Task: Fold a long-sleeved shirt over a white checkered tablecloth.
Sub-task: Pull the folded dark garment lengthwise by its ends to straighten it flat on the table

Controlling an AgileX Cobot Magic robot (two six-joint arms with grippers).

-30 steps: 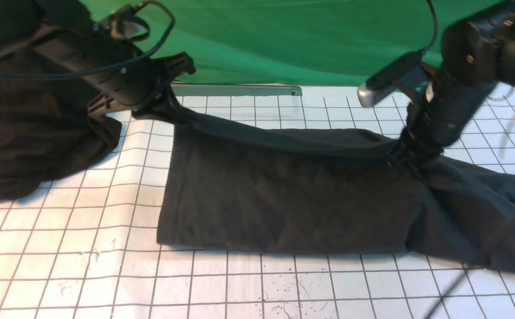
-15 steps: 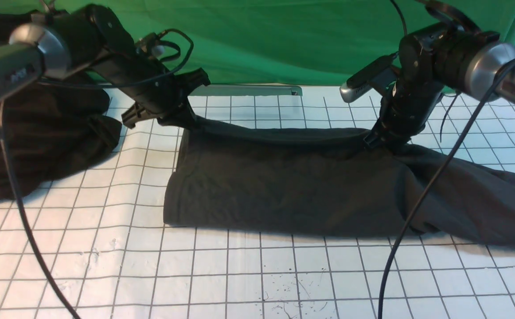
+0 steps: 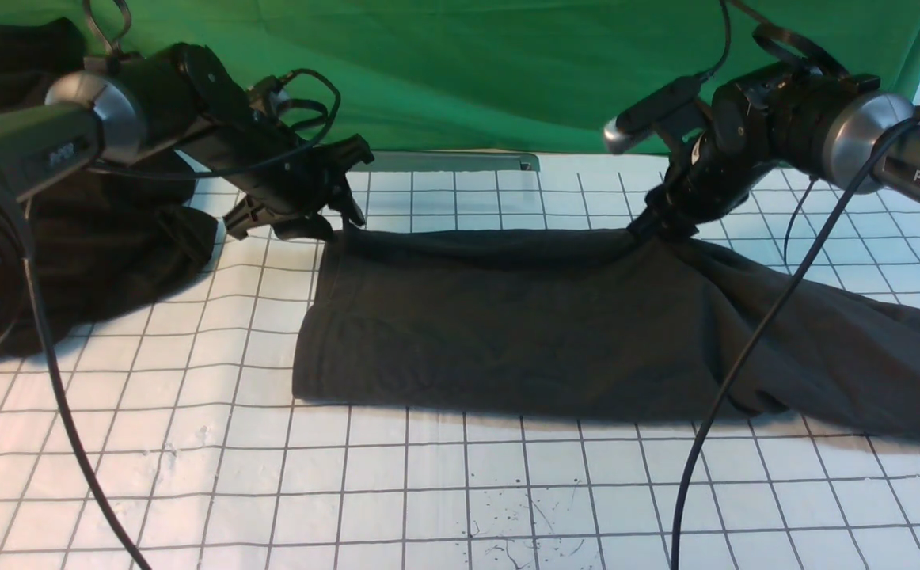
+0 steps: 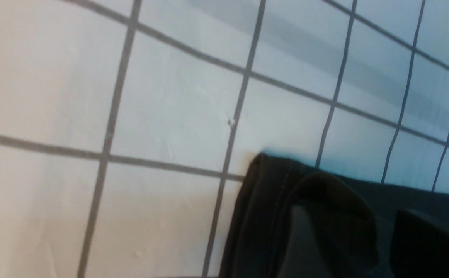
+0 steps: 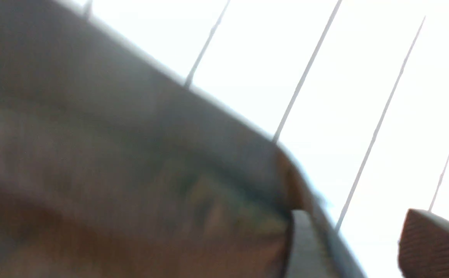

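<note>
L gripper at far-left corner of long-sleeved shirt: jaws parted, corner lying loose by one finger, nothing clamped. R gripper on the far edge, to the right: jaws also apart, cloth edge against one finger, checks visible in the gap. Shirt lies flat as a wide band mid white checkered tablecloth, one end trailing right. Black heap well apart, left.
</note>
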